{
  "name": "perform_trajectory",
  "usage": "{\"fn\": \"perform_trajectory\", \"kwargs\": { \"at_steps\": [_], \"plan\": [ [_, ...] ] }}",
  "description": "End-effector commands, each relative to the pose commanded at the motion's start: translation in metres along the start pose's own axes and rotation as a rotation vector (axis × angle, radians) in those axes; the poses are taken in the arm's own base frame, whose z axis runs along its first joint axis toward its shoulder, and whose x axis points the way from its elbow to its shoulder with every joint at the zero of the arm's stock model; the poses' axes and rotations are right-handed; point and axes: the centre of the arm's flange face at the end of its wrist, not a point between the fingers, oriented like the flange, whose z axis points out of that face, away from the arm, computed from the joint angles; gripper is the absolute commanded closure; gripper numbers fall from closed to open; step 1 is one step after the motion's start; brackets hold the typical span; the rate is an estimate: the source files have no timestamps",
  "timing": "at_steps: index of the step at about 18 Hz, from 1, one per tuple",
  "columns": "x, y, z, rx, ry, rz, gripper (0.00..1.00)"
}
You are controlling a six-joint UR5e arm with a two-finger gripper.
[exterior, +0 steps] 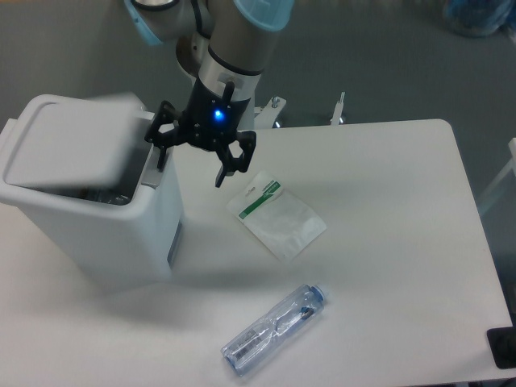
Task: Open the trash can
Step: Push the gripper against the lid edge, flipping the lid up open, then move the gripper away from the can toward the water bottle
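- Trash can (105, 234): a large boxy white bin standing at the left end of the counter (387, 242), its body reaching past the counter's left edge in this view.
- Lid (68, 145): a rounded-rectangle white panel, tilted up at its right side and blurred; a dark gap shows beneath its near edge, where the inside of the bin is visible.
- Grey tab (151, 168): a narrow grey strip at the right rim of the bin, just below the raised lid edge.
- Tool (192, 165): a black two-finger unit with a blue light glowing on its body, hanging from the arm (234, 40) above the right rim of the bin. Its fingers are spread wide apart and hold nothing.
- Left finger (160, 153): its tip lies at the grey tab; whether it touches the tab cannot be told from this view.
- Right finger (223, 171): its tip hangs over the bare counter, to the right of the bin and apart from it.
- Plastic pouch (276, 214): a flat white and clear packet with a green label at its upper left corner, lying on the counter to the right of the tool.
- Clear bottle (274, 328): a plastic bottle lying on its side near the front edge of the counter, cap end pointing up and to the right.
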Motion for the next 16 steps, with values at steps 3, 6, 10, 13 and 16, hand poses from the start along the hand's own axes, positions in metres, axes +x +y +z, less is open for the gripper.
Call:
{"fn": "perform_trajectory", "kwargs": {
  "at_steps": [3,6,10,13,16],
  "plan": [
    [0.001,-0.003,-0.004,0.009,0.0,0.003,0.0],
    [0.004,-0.012,-0.017,0.057,-0.027,0.029,0.0],
    [0.001,-0.029,-0.035,0.147,-0.085,0.09,0.0],
    [-0.022,-0.056,-0.041,0.149,-0.165,0.138,0.0],
    [-0.063,-0.098,-0.025,0.097,-0.252,0.145,0.0]
  ]
}}
